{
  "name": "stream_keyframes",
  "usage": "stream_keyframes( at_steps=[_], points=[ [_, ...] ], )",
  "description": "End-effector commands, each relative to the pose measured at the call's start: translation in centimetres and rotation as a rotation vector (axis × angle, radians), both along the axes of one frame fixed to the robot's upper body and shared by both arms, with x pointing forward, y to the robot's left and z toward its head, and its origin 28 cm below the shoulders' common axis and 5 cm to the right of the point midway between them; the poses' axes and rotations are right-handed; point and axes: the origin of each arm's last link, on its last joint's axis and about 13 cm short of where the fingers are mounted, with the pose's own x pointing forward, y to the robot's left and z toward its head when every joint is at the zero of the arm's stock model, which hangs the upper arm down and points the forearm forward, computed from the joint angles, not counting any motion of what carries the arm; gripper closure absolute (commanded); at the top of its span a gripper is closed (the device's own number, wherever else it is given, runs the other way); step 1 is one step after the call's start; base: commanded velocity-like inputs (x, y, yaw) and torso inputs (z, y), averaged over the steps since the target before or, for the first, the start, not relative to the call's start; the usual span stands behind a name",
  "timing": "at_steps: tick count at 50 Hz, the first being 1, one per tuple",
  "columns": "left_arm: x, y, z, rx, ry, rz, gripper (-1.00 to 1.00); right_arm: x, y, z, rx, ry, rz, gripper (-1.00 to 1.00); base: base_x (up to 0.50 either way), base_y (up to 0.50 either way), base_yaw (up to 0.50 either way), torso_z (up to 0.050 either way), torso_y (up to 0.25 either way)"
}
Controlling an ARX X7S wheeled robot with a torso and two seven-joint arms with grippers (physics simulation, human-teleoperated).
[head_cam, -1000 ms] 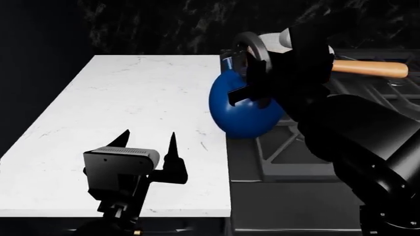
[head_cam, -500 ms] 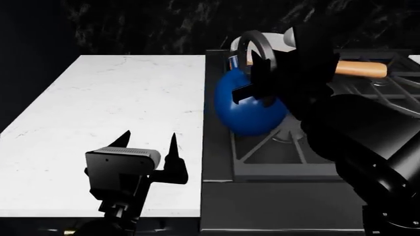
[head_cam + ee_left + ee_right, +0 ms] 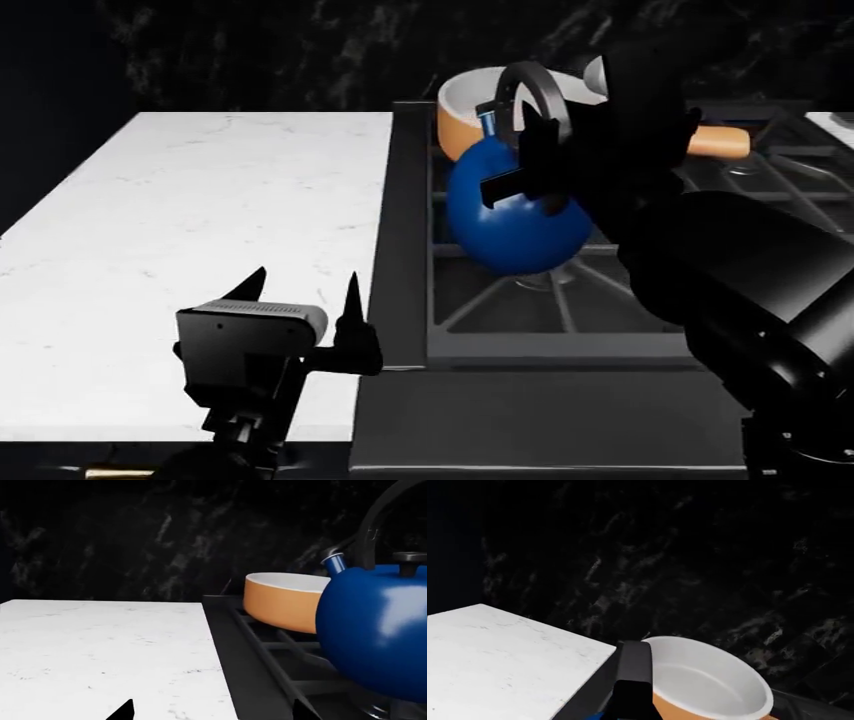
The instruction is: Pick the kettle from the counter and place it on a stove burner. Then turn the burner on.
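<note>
The glossy blue kettle (image 3: pixel 521 215) hangs tilted above the front left stove burner (image 3: pixel 550 283), clear of the grate. My right gripper (image 3: pixel 529 158) is shut on the kettle's black arched handle (image 3: pixel 634 677). In the left wrist view the kettle (image 3: pixel 373 635) fills the side over the grate, spout toward the pan. The white marble counter (image 3: pixel 200 200) lies left of the stove. My left gripper (image 3: pixel 303 285) stands open and empty above the counter's front edge, its fingertips (image 3: pixel 127 711) just left of the seam between counter and stove.
An orange saucepan (image 3: pixel 463 105) with a white inside sits on the back left burner just behind the kettle, its wooden handle (image 3: pixel 717 143) pointing right. A dark marble wall (image 3: pixel 694 555) backs the stove. More grates (image 3: pixel 787 190) extend to the right.
The view has slid right along the counter, bringing the stove into the middle. The kettle went from above the counter's edge to over the front left burner. The left gripper stays open.
</note>
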Motion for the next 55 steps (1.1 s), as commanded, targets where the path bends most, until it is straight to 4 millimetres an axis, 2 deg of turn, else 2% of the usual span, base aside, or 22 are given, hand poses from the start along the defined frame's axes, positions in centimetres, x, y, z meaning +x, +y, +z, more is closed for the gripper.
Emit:
stream_keyframes(
  at_steps=[1,13,27,55],
  points=[
    [0.0,0.0,0.0,0.000,0.001,0.000,-1.00,-0.1,-0.4,0.9,-0.006,-0.047,-0.039,1.00,0.00,-0.14,0.00,0.000,0.000],
    [0.2,0.0,-0.1,-0.002,0.005,0.002,-1.00,0.3,-0.7,0.7,-0.026,-0.051,-0.065,1.00,0.00,-0.03,0.00,0.001,0.002],
    [0.3,0.1,-0.4,-0.003,0.010,0.008,-1.00,0.8,-1.7,0.4,-0.015,-0.058,-0.175,1.00,0.00,0.00,0.00,0.000,0.001],
    [0.5,0.0,-0.8,-0.001,0.022,0.009,-1.00,2.5,-1.7,-1.3,0.028,-0.004,-0.132,1.00,0.00,0.00,0.00,0.000,0.001]
  ],
)
